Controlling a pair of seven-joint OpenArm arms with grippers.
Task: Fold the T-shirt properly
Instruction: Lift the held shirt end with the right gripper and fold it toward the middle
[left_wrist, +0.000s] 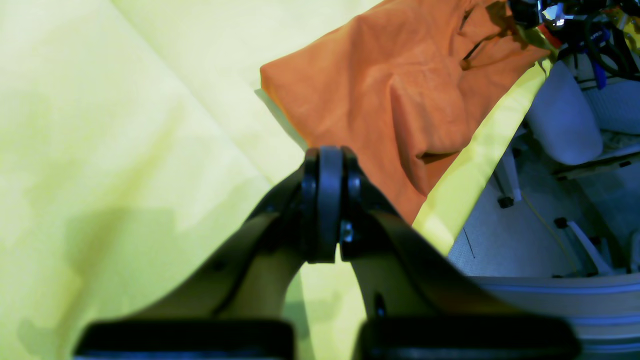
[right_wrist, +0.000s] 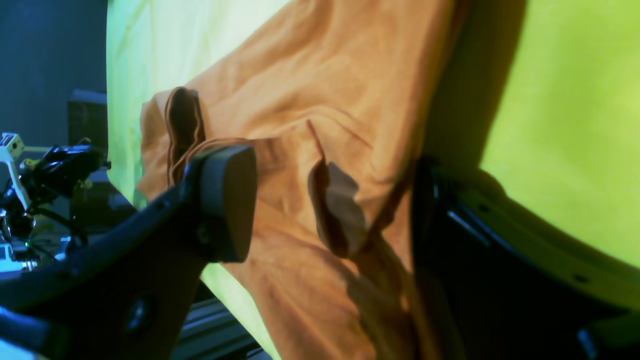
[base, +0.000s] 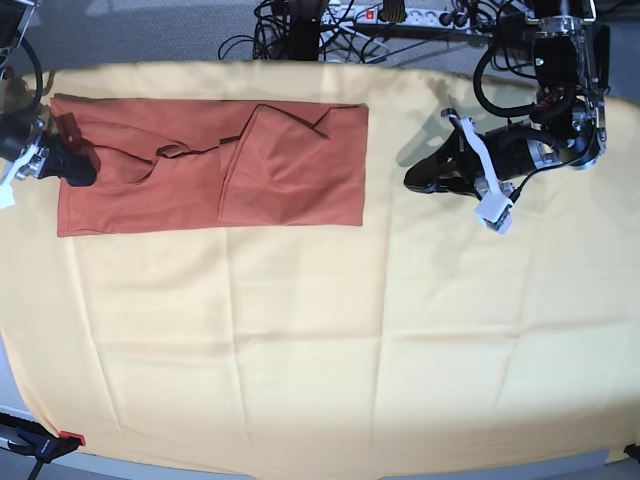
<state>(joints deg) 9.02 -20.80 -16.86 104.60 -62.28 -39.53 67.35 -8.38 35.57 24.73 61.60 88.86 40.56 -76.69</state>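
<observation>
The rust-orange T-shirt (base: 290, 160) lies at the back left of the yellow cloth, partly folded, with a flap turned over its right half. My right gripper (base: 75, 165) is at the shirt's left end. In the right wrist view my right gripper (right_wrist: 330, 200) is open, its fingers (right_wrist: 225, 200) standing either side of a raised fold of the T-shirt (right_wrist: 320, 100). My left gripper (base: 412, 180) hovers over bare cloth just right of the shirt. Seen from the left wrist, my left gripper (left_wrist: 325, 160) is shut and holds nothing, and the T-shirt (left_wrist: 390, 90) lies beyond its tip.
A pale yellow cloth (base: 320, 340) covers the whole table. Cables and a power strip (base: 400, 15) run behind the back edge. The left wrist view shows the table's edge (left_wrist: 475, 165) close by, with the floor and gear past it.
</observation>
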